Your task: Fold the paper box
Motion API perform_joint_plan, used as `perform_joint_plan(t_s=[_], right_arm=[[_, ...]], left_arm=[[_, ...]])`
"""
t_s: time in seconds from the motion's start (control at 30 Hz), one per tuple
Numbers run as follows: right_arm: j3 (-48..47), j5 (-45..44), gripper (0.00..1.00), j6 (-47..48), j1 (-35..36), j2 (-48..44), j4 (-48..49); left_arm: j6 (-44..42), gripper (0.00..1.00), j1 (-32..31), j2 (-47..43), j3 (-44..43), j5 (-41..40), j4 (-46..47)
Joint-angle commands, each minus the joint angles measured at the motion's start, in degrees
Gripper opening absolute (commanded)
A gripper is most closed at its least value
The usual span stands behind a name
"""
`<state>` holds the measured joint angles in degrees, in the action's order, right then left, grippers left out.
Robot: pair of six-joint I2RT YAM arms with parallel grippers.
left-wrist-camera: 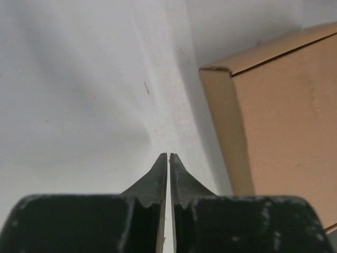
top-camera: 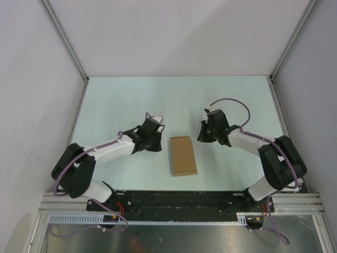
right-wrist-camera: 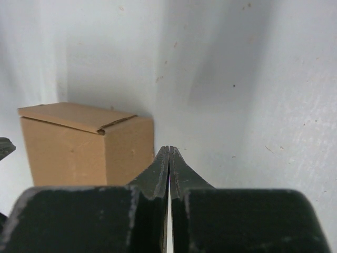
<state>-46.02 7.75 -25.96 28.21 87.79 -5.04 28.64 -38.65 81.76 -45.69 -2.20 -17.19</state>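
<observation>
The paper box (top-camera: 183, 155) is a brown kraft cardboard box, folded into a closed rectangular shape, lying on the pale table between the two arms. It shows at the right of the left wrist view (left-wrist-camera: 279, 132) and at the left of the right wrist view (right-wrist-camera: 84, 145), where its lid edge stands slightly raised at one corner. My left gripper (top-camera: 156, 141) is shut and empty, just left of the box and apart from it. My right gripper (top-camera: 202, 136) is shut and empty, just right of the box's far end and apart from it.
White walls with metal corner posts (top-camera: 63, 39) enclose the table on three sides. The black base rail (top-camera: 174, 200) of the arms runs along the near edge. Purple cables (top-camera: 231, 103) loop off both arms.
</observation>
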Motion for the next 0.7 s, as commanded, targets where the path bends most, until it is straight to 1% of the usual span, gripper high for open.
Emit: perform_joint_plan(t_s=[0.0, 0.03, 0.07, 0.2, 0.43, 0.67], right_arm=[[-4.0, -3.7, 0.0, 2.4, 1.6, 3.2, -3.5], [-4.3, -4.1, 0.0, 2.6, 2.4, 4.3, -4.0], [-4.5, -4.5, 0.0, 2.7, 2.6, 4.9, -4.0], [-5.6, -4.8, 0.0, 2.7, 3.6, 7.3, -3.8], [-5.9, -1.7, 0.0, 1.4, 4.6, 9.8, -1.0], [-6.2, 0.0, 0.0, -0.3, 5.6, 10.5, 0.6]], left_arm=[[-1.1, 0.04, -0.1, 3.7, -2.7, 1.8, 2.9], [-1.1, 0.0, -0.1, 4.5, -2.9, 1.8, 3.3], [-1.2, 0.0, -0.1, 5.5, -3.1, 3.1, 3.6], [-0.8, 0.0, -0.1, 7.0, -3.3, 3.7, 5.3], [-0.1, 0.0, -0.8, 9.0, -4.0, 7.4, 8.6], [0.3, 0.0, -2.7, 11.3, -5.4, 7.9, 9.8]])
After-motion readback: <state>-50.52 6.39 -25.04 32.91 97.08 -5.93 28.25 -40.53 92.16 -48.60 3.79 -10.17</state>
